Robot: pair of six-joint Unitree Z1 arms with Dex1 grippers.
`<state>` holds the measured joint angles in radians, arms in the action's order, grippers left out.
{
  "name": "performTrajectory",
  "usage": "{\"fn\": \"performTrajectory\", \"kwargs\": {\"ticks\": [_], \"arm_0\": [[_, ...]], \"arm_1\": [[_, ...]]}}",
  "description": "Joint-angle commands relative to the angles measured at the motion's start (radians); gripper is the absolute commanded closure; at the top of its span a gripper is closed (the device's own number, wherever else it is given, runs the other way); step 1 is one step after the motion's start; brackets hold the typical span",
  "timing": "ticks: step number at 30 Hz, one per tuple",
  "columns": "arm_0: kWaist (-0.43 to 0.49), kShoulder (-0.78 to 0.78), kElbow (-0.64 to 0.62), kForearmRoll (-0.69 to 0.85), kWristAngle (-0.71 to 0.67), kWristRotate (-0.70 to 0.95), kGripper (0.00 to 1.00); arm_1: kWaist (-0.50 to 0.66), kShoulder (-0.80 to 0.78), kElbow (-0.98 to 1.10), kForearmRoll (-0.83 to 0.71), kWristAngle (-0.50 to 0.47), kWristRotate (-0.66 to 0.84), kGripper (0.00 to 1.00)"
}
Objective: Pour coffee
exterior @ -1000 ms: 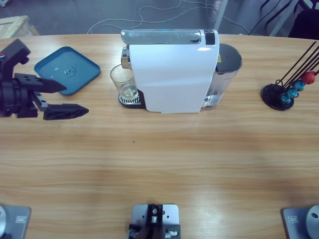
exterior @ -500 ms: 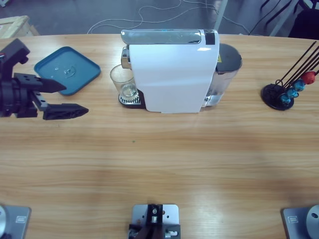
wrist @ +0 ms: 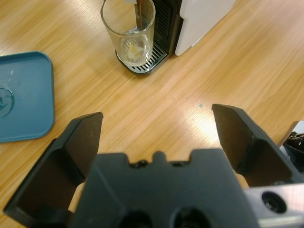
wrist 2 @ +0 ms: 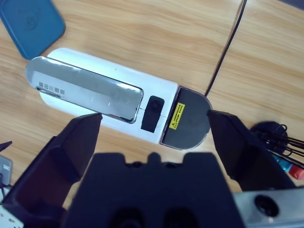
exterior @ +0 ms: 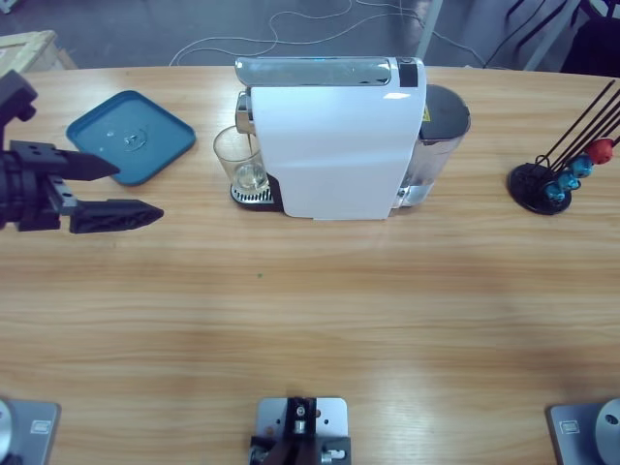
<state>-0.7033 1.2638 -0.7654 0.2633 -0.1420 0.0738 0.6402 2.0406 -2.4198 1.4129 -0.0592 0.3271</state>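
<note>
Glass tumbler under the spout of the coffee machine, both claws empty and spread wide.

High view: the glass tumbler [exterior: 239, 158] stands on the drip grille, touching the left face of the white coffee machine [exterior: 334, 136]; the blue tray [exterior: 132, 136] lies further left of the machine and the capsule stand [exterior: 557, 179] well to its right. The left gripper [exterior: 116, 189] waits left of the machine, jaws wide, holding nothing.
Left wrist view: only here a thin dark stream of coffee [wrist: 138, 14] shows, falling into the tumbler [wrist: 128, 31], and almost no liquid lies at the bottom. I judge the glass light, stiff, smooth and breakable, so a hold across the middle of its wall seems best.
Right wrist view: the right gripper [wrist 2: 154, 130] hangs above the machine [wrist 2: 109, 97], jaws wide and empty; this view shows the machine's top, and the tumbler is hidden.
</note>
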Motion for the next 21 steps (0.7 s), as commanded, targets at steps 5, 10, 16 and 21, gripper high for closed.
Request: {"fn": "performTrajectory", "kwargs": {"ticks": [5,10,16,21], "arm_0": [[-0.004,-0.012,0.032,0.014,0.007,-0.004,0.0],[-0.004,-0.021,0.032,0.014,0.007,-0.002,0.0],[-0.004,-0.032,0.034,0.014,0.009,0.0,0.0],[-0.004,-0.048,0.034,0.014,0.009,0.0,0.0]], "arm_1": [[0.027,-0.011,0.006,0.008,-0.029,0.052,0.0],[0.03,-0.031,0.026,0.008,-0.037,0.057,0.0],[0.032,-0.048,0.047,0.005,-0.045,0.077,0.0],[0.032,-0.071,0.056,0.005,-0.047,0.09,0.0]]}}
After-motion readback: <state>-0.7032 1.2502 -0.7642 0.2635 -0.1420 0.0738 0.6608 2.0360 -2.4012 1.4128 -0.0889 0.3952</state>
